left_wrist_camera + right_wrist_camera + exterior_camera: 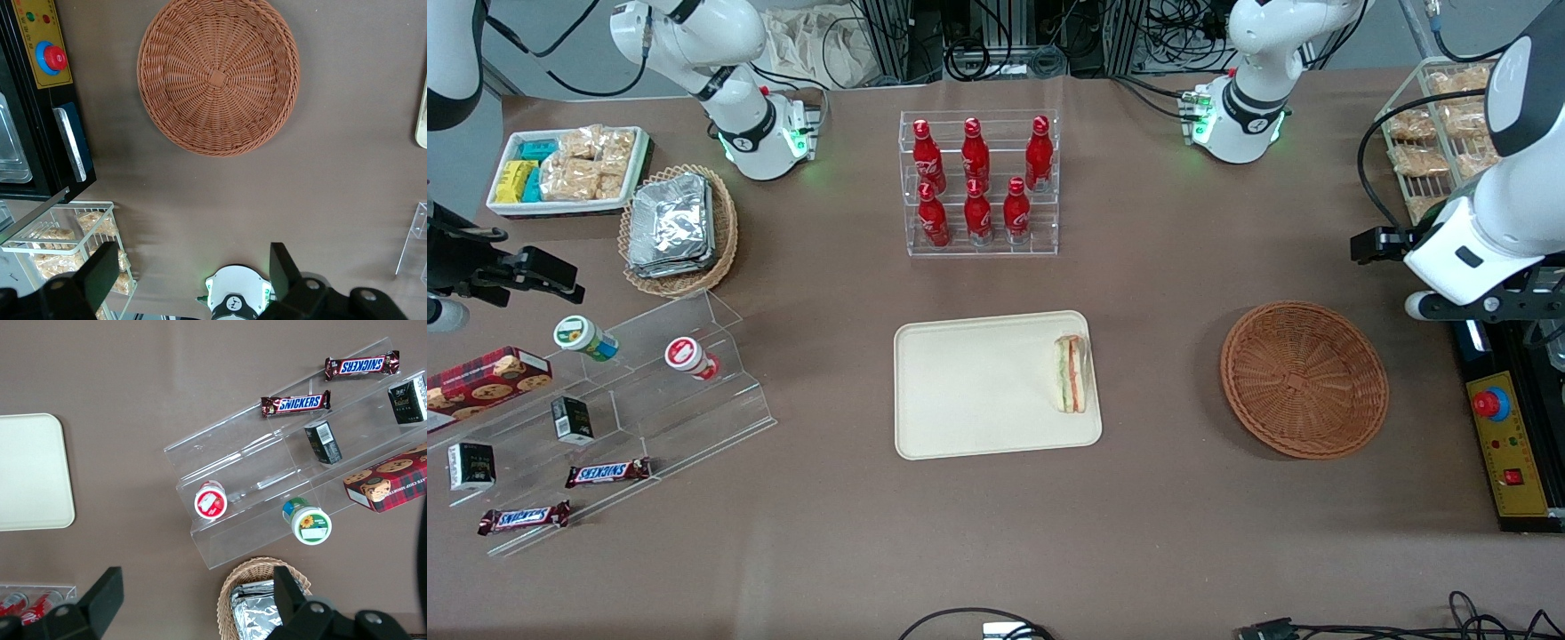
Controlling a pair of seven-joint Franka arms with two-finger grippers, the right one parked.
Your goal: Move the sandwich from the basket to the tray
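A brown matte cloth covers the table (1156, 551), which fills nearly the whole front frame. At the centre lies the tray (978, 391), a smooth cream rectangle with rounded corners and a low rim; in the left wrist view only a sliver of its edge shows, cut off by the frame. At centre right of the front frame sits the basket (1304, 380), round, shallow, of tightly woven reddish-brown wicker with a small square knot at its middle, and nothing lies in it. The clear plastic rack (980, 185) of red bottles stands at upper centre, its walls almost invisible against the cloth. The sandwich (1071, 373) rests on the tray along the edge nearest the basket, a pale wedge with green and orange-red layers. The gripper (193, 277) hangs at the right edge of the front frame, its arm partly cut off there; the wrist view shows its two dark fingers (100, 275) spread wide apart, holding nothing, above bare cloth.
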